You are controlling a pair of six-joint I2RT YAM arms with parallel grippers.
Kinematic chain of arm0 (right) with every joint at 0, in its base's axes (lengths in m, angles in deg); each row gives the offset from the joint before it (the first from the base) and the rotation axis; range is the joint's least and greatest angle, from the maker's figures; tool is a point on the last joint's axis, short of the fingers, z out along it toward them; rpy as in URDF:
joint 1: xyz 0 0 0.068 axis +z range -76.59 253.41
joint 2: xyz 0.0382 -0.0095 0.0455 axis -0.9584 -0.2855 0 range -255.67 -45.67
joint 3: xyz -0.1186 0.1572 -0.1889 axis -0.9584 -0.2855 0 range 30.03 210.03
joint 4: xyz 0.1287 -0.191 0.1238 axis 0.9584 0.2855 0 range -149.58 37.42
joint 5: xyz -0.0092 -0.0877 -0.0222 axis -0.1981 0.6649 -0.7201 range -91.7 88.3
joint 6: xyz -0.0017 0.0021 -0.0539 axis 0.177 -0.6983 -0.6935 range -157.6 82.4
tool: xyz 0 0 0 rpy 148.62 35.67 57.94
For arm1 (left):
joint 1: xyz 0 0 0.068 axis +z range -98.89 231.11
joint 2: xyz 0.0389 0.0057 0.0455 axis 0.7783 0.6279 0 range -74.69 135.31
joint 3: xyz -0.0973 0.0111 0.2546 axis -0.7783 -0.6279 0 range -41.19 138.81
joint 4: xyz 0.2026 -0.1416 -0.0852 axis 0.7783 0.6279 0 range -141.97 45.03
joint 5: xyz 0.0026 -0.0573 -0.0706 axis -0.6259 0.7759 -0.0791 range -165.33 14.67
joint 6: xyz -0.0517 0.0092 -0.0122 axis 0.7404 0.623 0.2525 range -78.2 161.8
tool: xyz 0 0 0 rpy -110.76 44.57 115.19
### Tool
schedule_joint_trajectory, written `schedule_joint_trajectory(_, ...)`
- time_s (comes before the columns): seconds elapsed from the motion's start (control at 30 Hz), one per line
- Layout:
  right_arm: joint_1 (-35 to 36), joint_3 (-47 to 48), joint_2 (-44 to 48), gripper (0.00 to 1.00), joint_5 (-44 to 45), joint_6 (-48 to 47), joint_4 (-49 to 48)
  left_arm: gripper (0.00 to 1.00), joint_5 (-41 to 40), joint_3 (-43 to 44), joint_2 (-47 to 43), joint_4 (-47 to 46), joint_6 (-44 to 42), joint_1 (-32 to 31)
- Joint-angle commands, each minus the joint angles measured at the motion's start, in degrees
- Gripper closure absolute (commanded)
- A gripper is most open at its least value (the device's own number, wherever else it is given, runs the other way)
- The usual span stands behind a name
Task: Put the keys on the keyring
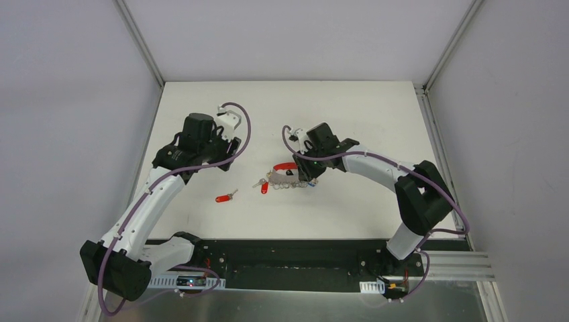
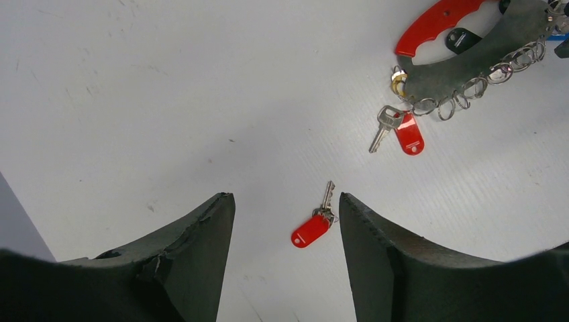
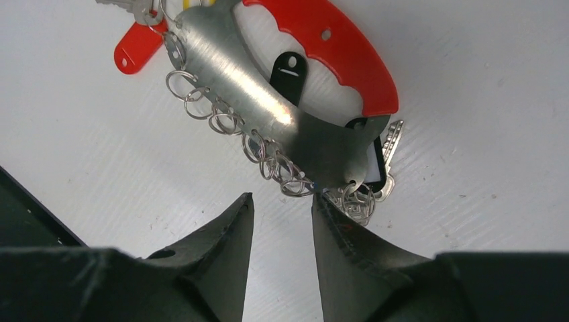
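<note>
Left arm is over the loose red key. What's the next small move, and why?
Probably lower the left end effector straight down around the loose key. Its jaws stand open and hold nothing, and in the wrist view the key lies flat on the table between its fingers, apart from the keyring.

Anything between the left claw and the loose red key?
No. Only bare table between left claw and red key, per left wrist and top views.
</note>
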State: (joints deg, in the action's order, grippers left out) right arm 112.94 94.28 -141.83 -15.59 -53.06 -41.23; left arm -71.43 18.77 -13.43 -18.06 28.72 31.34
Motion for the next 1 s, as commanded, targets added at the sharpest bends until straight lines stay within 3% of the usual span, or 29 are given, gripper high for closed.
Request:
schedule_joint_trajectory(0.0,0.4,-0.6,0.9,0.60,-2.1,-1.2,1.6,0.40,0.6,0.3,0.4,0.2,0.2,0.4)
schedule_joint_trajectory(0.97,5.0,-4.0,-3.7,0.59,9.7,-6.4,-4.3,0.40,1.2,-1.1,-0.4,-0.7,0.6,0.5)
